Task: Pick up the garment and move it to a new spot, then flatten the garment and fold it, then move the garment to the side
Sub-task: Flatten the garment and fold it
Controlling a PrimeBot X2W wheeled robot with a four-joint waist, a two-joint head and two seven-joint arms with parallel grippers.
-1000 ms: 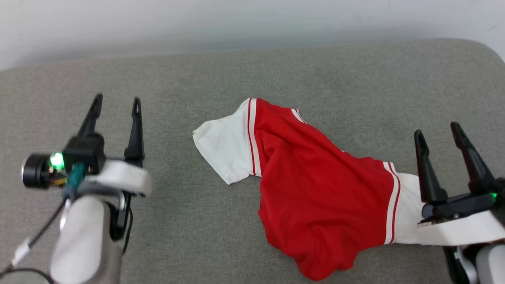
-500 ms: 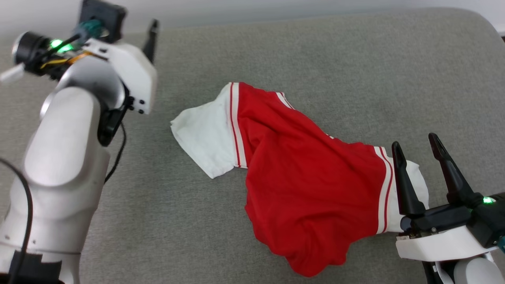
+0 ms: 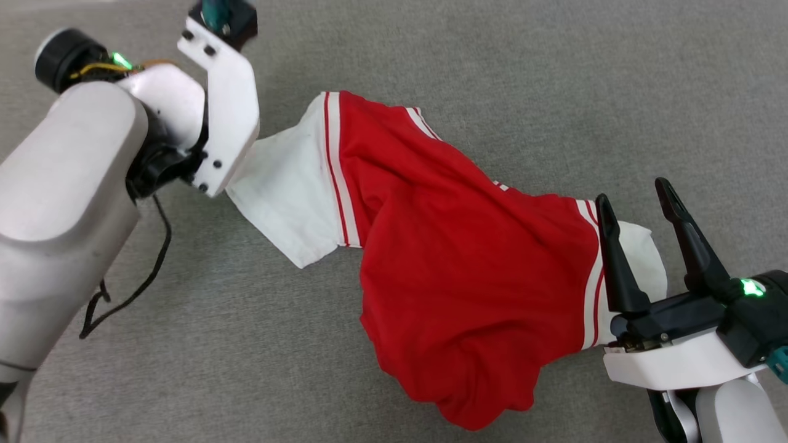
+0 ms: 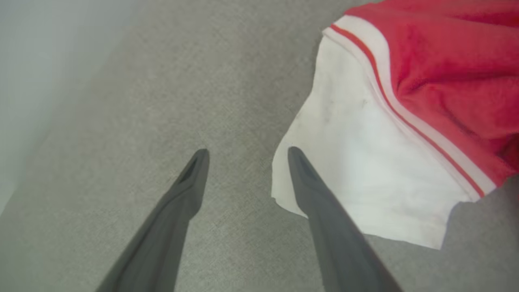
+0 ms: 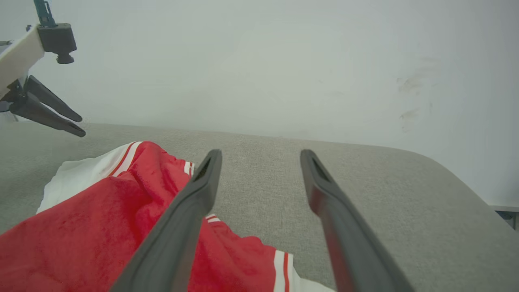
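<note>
Two spread, empty sets of fingers flank the garment (image 3: pixel 468 258), a red jersey-style T-shirt that lies rumpled and slantwise on the grey fabric-covered counter (image 3: pixel 492 74). Since a second ago the left arm has swung forward and down and turned over, so its wrist now hangs above the far white sleeve (image 4: pixel 365 178). The left gripper (image 4: pixel 245 152) points down there, one fingertip at that sleeve's outer edge and the other over bare counter. The right gripper (image 3: pixel 631 192) has stayed over the near white sleeve (image 3: pixel 640 246) at the shirt's other end, its fingers apart and clear of the cloth. The head camera has tipped downward, which shifts the whole picture; the shirt itself keeps the same lie and folds as before.
</note>
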